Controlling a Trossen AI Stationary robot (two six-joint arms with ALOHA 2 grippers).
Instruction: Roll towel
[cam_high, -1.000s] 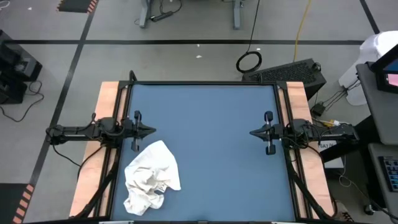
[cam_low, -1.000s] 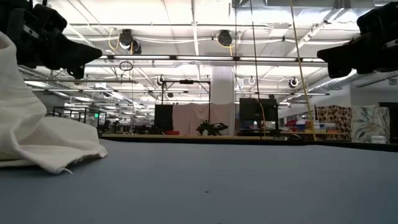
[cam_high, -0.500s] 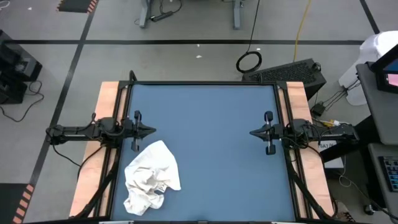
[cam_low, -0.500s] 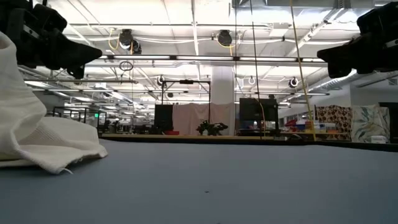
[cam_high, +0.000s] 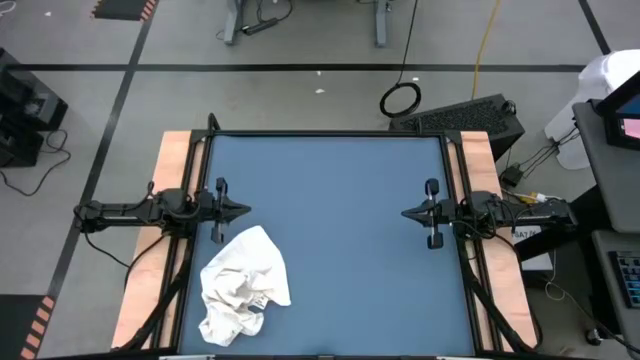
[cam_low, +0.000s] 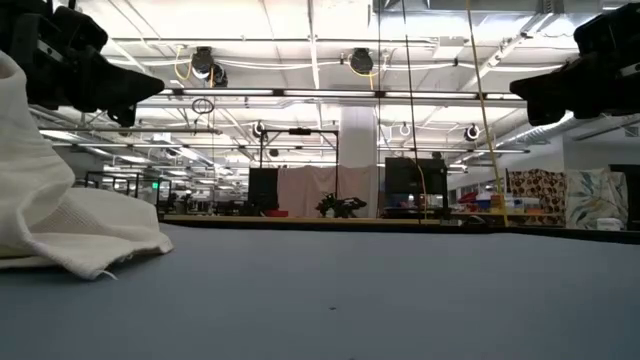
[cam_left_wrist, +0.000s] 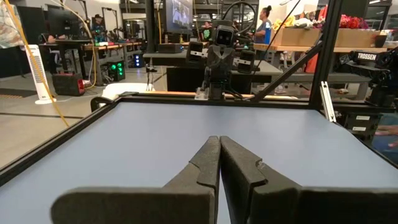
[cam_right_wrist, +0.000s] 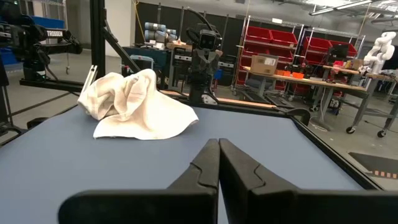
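Two grippers wait at opposite side edges of the table (cam_high: 330, 180), facing each other across its middle, and only one of them has the towel (cam_high: 244, 283) close by. The towel sits crumpled in a loose heap toward the near left corner of the blue surface, bunched and wrinkled, not spread flat, so nothing about it is yet rolled. From above, the heap is somewhat longer along the line running from the near edge toward the far edge than it is across, though the folds make any true long axis hard to read. The left gripper (cam_high: 243, 210) hangs at the left edge about midway along it, fingers pressed together with no gap showing in its own wrist view (cam_left_wrist: 219, 163), and the towel lies just beside it, on the side toward the near edge and slightly in toward the table's middle. The right gripper (cam_high: 404, 213) is at the right edge, likewise closed with nothing between its fingers (cam_right_wrist: 218, 163), and the towel is well apart from it, diagonally across the surface toward the near left corner. By this layout the left arm is clearly the nearer one, and the first move probably calls for spreading the cloth flat before any rolling can start.
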